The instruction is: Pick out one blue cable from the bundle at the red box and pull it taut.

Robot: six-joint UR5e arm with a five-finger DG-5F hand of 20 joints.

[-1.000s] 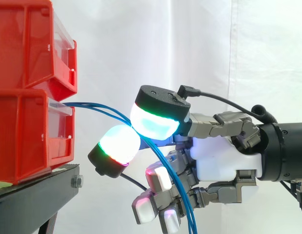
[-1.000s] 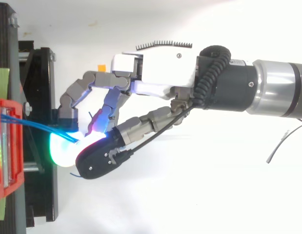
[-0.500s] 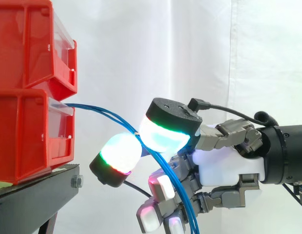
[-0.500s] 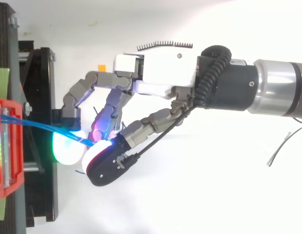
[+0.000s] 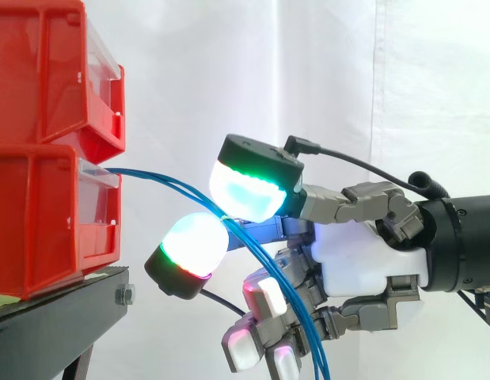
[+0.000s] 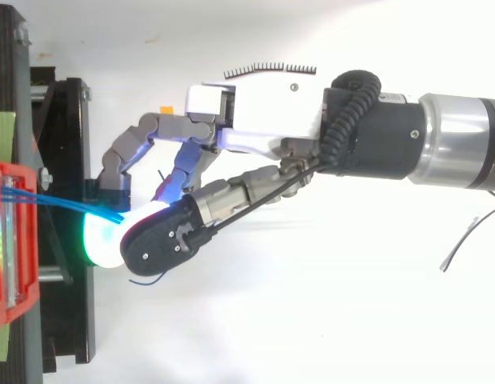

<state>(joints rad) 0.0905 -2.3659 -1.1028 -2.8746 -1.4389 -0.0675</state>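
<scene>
Two or three thin blue cables (image 5: pixel 165 180) leave the front of the lower red bin (image 5: pixel 47 222), arc slackly to the right and hang down past the bottom edge. My hand (image 5: pixel 363 261) reaches in from the right. Its thumb pad (image 5: pixel 248 190), glowing cyan and green, sits above the cables. A finger pad (image 5: pixel 193 241) sits just below, so the cables pass between the two. The other fingers curl down behind the hanging strands. From above, the cables (image 6: pixel 63 206) run from the red bin (image 6: pixel 11 240) to the hand (image 6: pixel 263 120).
A second red bin (image 5: pixel 47 71) is stacked on the lower one, both on a black stand (image 5: pixel 55 317). A white curtain hangs behind. In the top view a loose grey wire (image 6: pixel 463 244) lies at the right on the white floor.
The thumb swung right and down half a second ago, then came back left and up over the cables. The finger pad below stayed nearly still. The cables still hang slack.
</scene>
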